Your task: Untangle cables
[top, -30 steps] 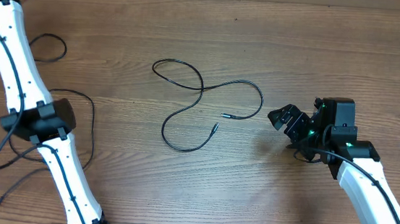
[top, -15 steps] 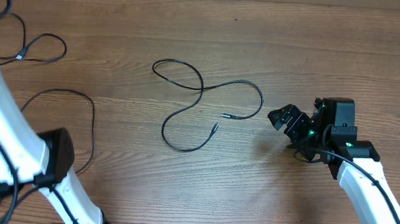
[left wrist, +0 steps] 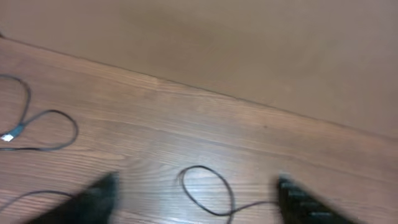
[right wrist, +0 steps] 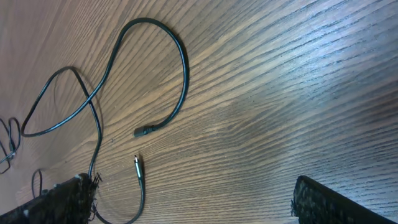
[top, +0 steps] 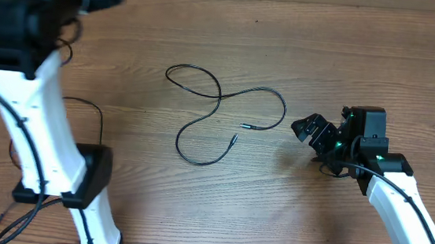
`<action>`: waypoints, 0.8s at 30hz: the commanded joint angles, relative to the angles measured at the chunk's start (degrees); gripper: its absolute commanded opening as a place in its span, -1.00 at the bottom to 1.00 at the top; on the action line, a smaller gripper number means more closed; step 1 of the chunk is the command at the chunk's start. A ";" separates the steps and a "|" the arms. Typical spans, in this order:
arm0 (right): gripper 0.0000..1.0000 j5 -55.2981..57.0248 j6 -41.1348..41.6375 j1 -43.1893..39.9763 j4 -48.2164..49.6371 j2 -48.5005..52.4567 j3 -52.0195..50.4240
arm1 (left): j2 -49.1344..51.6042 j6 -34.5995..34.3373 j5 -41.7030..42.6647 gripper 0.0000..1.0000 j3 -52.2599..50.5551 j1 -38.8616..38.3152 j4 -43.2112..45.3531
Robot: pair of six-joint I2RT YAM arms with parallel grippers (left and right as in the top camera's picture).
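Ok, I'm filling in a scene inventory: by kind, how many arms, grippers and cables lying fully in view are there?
Arms: 2, left arm and right arm
Grippers: 2, left gripper and right gripper, both open
Cables fully in view: 1, the middle cable
Total: 5
Not counted: strands partly hidden under the left arm.

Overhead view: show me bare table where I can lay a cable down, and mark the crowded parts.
Free: the far strip of table above the middle cable; the near stretch below that cable, between the left arm and right arm. Crowded: the left side, where loose cables lie around the left arm.
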 commanded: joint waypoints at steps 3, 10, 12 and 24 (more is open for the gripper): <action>1.00 0.35 0.00 0.22 0.35 0.09 0.85 | -0.57 -5.51 -5.68 0.99 -0.24 -8.41 -0.11; 1.00 0.35 0.02 0.22 0.35 0.09 0.85 | 0.57 -13.94 -12.04 0.99 -6.14 -13.60 0.07; 1.00 0.35 0.00 0.22 0.35 0.09 0.85 | 1.97 -15.76 -13.22 0.99 -8.59 -14.01 1.07; 0.99 0.35 0.02 0.22 0.35 0.09 0.85 | 10.08 -24.22 -14.64 0.99 -32.11 -15.67 10.34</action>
